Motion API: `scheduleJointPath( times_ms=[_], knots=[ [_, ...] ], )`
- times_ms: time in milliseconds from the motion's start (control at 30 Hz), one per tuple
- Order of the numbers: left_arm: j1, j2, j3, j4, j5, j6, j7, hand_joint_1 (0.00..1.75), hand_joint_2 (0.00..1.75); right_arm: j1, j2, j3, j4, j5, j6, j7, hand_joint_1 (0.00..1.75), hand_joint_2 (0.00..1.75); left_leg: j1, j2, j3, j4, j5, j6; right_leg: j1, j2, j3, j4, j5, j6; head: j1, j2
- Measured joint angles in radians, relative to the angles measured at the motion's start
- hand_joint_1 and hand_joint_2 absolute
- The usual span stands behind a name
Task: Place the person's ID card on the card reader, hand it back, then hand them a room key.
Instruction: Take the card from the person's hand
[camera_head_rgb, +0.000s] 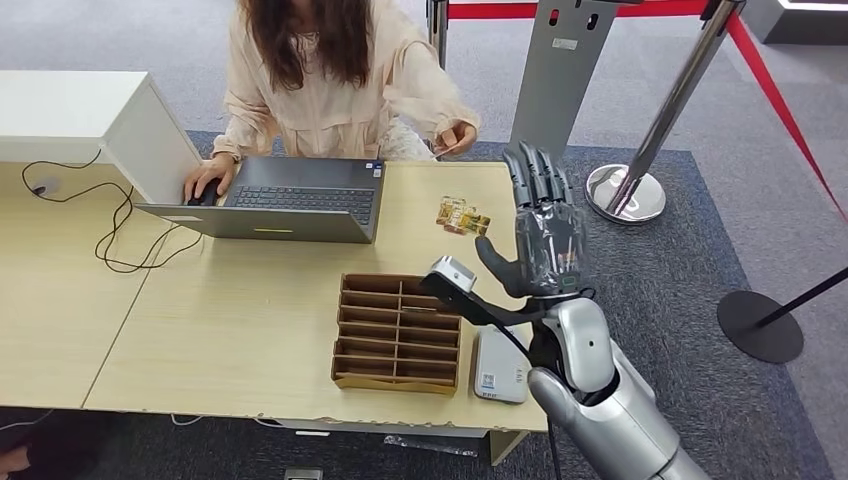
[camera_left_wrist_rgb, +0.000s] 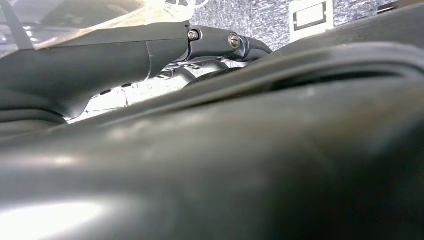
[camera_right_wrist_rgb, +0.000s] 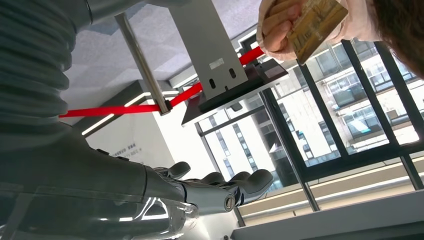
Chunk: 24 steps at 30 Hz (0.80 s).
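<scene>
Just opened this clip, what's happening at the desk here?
The robot's right hand is raised, open and empty, toward a person in a cream blouse seated behind the light wooden desk. The person holds a gold-toned card in one hand, the other at a grey laptop. The white card reader sits bare beside a brown cardboard divider tray.

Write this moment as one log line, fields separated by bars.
right hand: open, raised, empty | person's hand: holds card | reader: bare
</scene>
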Motion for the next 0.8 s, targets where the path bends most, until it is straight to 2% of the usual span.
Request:
scheduleJointPath(
  times_ms=[533, 800],
  knots=[
    [-0.011, -0.003, -0.016, 0.0, -0.006, -0.022, 0.002, 0.0, 0.0, -0.111, 0.087, 0.035, 0.146, 0.062, 0.025, 0.01, 0.0, 1.75, 0.0, 0.0, 0.0, 0.0, 0.0, 0.0, 0.0, 0.0, 0.0, 0.0, 0.0, 0.0, 0.0, 0.0],
    [-0.013, -0.007, -0.016, 0.0, -0.015, -0.029, 0.013, 0.0, 0.0, -0.148, 0.112, 0.055, 0.191, 0.104, 0.054, 0.022, 0.0, 1.75, 0.0, 0.0, 0.0, 0.0, 0.0, 0.0, 0.0, 0.0, 0.0, 0.0, 0.0, 0.0, 0.0, 0.0]
  ],
)
